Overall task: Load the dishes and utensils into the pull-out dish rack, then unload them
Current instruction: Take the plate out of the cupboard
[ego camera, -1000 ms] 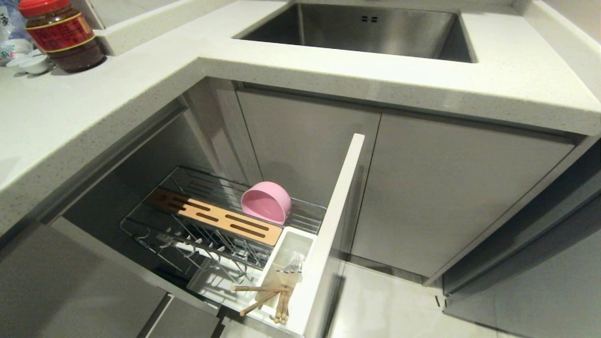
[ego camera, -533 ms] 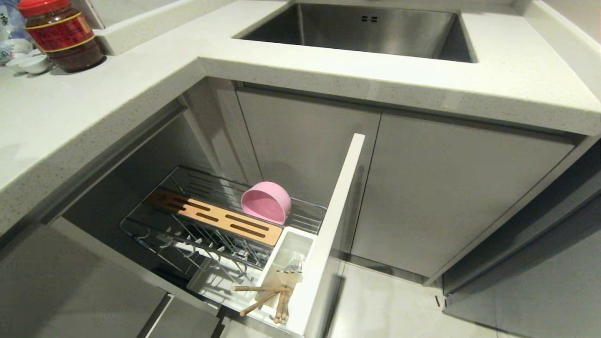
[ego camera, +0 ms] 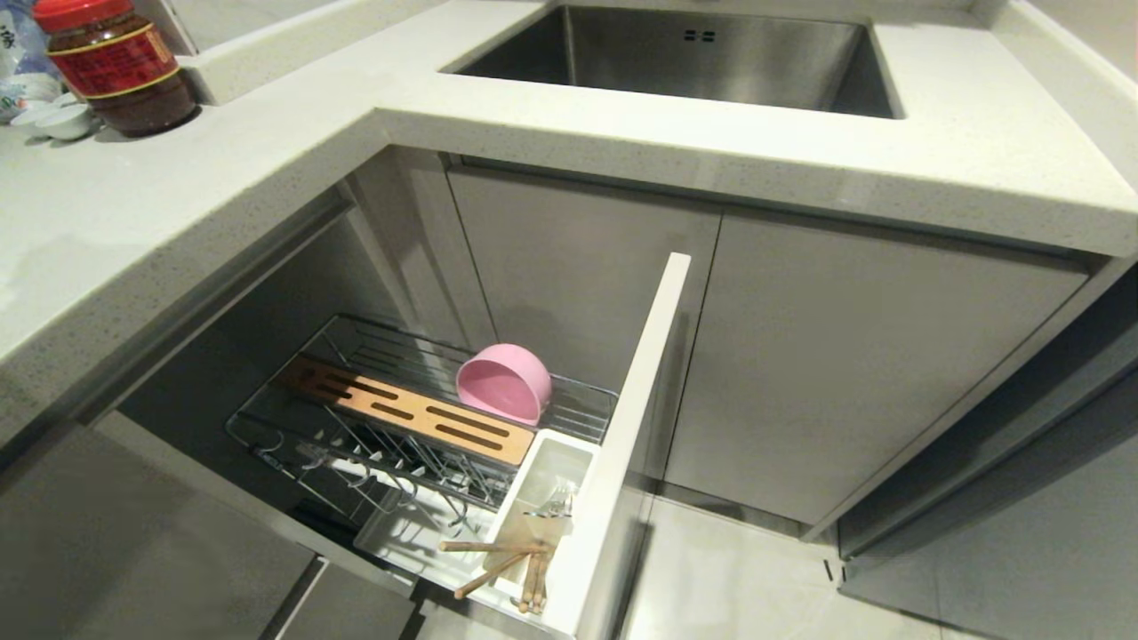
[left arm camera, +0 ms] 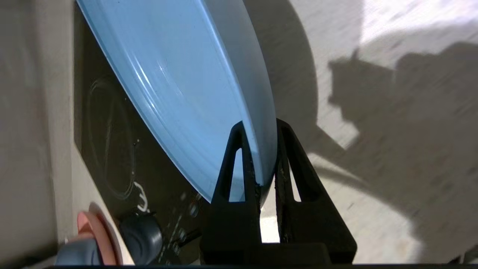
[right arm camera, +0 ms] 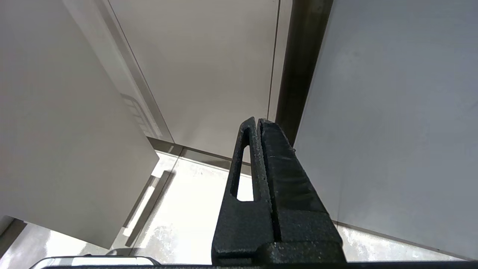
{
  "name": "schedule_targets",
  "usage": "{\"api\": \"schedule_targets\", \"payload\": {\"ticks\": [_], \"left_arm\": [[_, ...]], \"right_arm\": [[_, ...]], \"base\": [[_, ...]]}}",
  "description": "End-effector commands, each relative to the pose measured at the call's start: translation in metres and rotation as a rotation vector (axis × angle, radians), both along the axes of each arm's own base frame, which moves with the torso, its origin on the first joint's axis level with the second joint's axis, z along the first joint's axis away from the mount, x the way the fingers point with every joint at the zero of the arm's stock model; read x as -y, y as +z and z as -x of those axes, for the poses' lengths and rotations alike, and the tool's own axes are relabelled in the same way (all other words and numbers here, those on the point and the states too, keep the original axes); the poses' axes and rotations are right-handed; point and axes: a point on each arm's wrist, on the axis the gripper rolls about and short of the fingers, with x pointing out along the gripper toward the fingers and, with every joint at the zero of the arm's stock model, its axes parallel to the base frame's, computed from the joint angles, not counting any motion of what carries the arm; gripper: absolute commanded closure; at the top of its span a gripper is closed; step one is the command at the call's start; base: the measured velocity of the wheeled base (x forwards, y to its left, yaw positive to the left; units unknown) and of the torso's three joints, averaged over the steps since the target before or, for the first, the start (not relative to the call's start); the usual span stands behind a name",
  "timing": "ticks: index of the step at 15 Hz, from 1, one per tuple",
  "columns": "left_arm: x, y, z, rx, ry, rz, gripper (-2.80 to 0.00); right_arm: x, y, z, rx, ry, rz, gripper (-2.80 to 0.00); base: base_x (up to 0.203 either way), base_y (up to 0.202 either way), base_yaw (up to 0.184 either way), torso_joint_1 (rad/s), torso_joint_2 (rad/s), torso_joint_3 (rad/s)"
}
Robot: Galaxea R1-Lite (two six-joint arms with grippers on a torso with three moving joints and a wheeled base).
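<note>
You see 1 pale speckled countertop (ego camera: 222, 169) wrapping the corner, with 1 steel sink (ego camera: 711, 58) set into it. Below stand grey cabinet doors (ego camera: 853, 356). Under the counter's corner, 1 pull-out dish rack (ego camera: 427, 436) is drawn out, its white cabinet front (ego camera: 636, 418) edge-on to you.

In the rack you can count 1 slotted wood board (ego camera: 418, 413) lying across the wire basket, 1 pink bowl (ego camera: 504, 382) tipped on its side just behind that board, and 1 white utensil bin (ego camera: 542, 498) against the cabinet front. In the bin: about 4 wooden chopsticks (ego camera: 498, 564), ends poking out over its edge, and silver cutlery (ego camera: 556, 502) whose count you cannot make out.

Neither arm shows in the head view. In the left wrist view, the left gripper (left arm camera: 260, 157) is clamped on the rim of 1 light-blue plate (left arm camera: 179, 74), held on edge over a black cooktop (left arm camera: 112, 149) and pale counter. In the right wrist view, the right gripper (right arm camera: 257, 129) has its 2 fingers pressed together, empty, beside cabinet panels above the floor.

At the counter's far left: 1 red-lidded jar (ego camera: 120, 62) and 2 small white dishes (ego camera: 53, 120).
</note>
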Motion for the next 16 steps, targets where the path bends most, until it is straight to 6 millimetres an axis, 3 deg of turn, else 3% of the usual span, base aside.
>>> {"api": "schedule_targets", "payload": {"ticks": [1, 9, 10, 16], "left_arm": [[0.005, -0.007, -0.02, -0.06, -0.035, -0.004, 0.0], [0.007, -0.008, -0.026, -0.067, -0.049, -0.004, 0.0], [0.007, -0.007, -0.026, -0.059, -0.048, -0.001, -2.8], [0.007, 0.002, -0.016, 0.032, -0.049, 0.005, -2.8]], "right_arm": [[0.0, -0.007, -0.002, -0.026, 0.0, 0.0, 0.0], [0.0, -0.007, -0.002, -0.024, 0.0, 0.0, 0.0], [0.0, -0.007, -0.002, -0.024, 0.0, 0.0, 0.0], [0.0, -0.007, -0.002, -0.024, 0.0, 0.0, 0.0]], "base": [[0.0, 0.0, 0.0, 0.0, 0.0, 0.0], [0.0, 0.0, 0.0, 0.0, 0.0, 0.0], [0.0, 0.0, 0.0, 0.0, 0.0, 0.0], [0.0, 0.0, 0.0, 0.0, 0.0, 0.0]]}}
